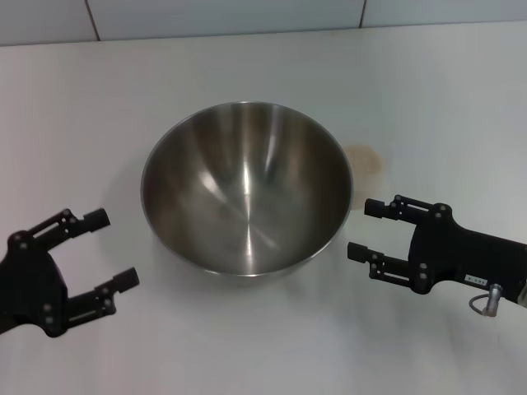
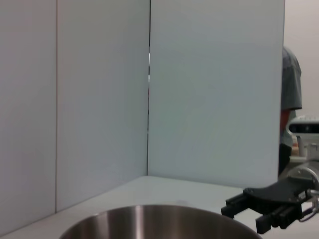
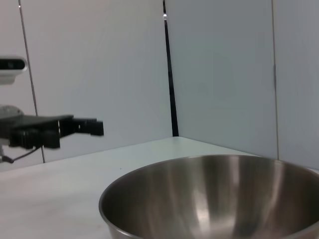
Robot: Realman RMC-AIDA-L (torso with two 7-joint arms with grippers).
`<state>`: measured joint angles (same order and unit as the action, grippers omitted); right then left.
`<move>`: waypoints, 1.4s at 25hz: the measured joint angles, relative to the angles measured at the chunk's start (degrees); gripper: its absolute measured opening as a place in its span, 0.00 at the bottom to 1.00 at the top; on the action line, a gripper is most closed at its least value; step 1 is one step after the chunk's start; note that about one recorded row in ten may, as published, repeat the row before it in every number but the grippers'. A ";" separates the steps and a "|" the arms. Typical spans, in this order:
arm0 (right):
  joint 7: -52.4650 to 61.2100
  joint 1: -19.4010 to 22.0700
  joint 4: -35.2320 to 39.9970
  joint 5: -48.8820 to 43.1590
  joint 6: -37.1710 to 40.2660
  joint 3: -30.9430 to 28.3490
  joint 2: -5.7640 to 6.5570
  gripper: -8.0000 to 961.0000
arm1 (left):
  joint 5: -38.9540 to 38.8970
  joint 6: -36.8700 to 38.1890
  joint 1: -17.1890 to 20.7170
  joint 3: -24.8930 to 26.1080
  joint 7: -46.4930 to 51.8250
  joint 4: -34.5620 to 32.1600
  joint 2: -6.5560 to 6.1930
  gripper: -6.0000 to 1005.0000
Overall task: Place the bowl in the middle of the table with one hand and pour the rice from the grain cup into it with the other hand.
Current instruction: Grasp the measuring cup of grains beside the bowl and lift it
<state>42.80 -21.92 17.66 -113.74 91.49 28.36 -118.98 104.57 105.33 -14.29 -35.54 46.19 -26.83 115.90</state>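
The steel mixing bowl (image 1: 245,189) is found upright on the white desk (image 1: 428,107), between the two claws and touched by neither. The left claw (image 1: 111,251) is held spread apart just beside the bowl's left side, with nothing gripped. The right claw (image 1: 364,230) is likewise parted and empty, just off the bowl's right rim. A faint brownish stain (image 1: 366,159) is noted on the desk beyond the right claw. The bowl's interior is seen empty.
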 joint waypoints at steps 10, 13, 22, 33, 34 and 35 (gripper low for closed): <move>0.00 0.00 0.00 0.02 -0.65 -0.07 -0.02 0.72 | 1.08 -1.96 0.64 0.13 -4.83 1.49 1.10 0.81; 0.00 0.05 0.00 0.02 -0.69 -0.07 -0.02 0.72 | 1.08 -2.90 0.66 -0.08 -5.40 2.08 1.04 0.81; 0.00 0.04 0.00 0.02 -0.70 -0.07 -0.02 0.72 | 2.42 -4.04 0.52 -0.23 -5.44 2.12 0.92 0.81; -3.05 1.43 -0.96 0.52 0.91 -1.11 -0.30 0.72 | 2.75 -3.72 0.15 0.16 -4.93 2.13 0.76 0.81; -3.05 1.43 -0.96 0.52 0.91 -1.11 -0.30 0.72 | 2.75 -3.72 0.15 0.16 -4.93 2.13 0.76 0.81; -3.29 1.66 -1.16 0.59 1.35 -1.80 -0.32 0.72 | 2.74 -3.68 0.15 0.18 -4.90 2.13 0.72 0.81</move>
<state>39.52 -20.26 16.51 -113.15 92.83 26.56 -119.30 107.32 101.65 -14.14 -35.36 41.29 -24.70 116.62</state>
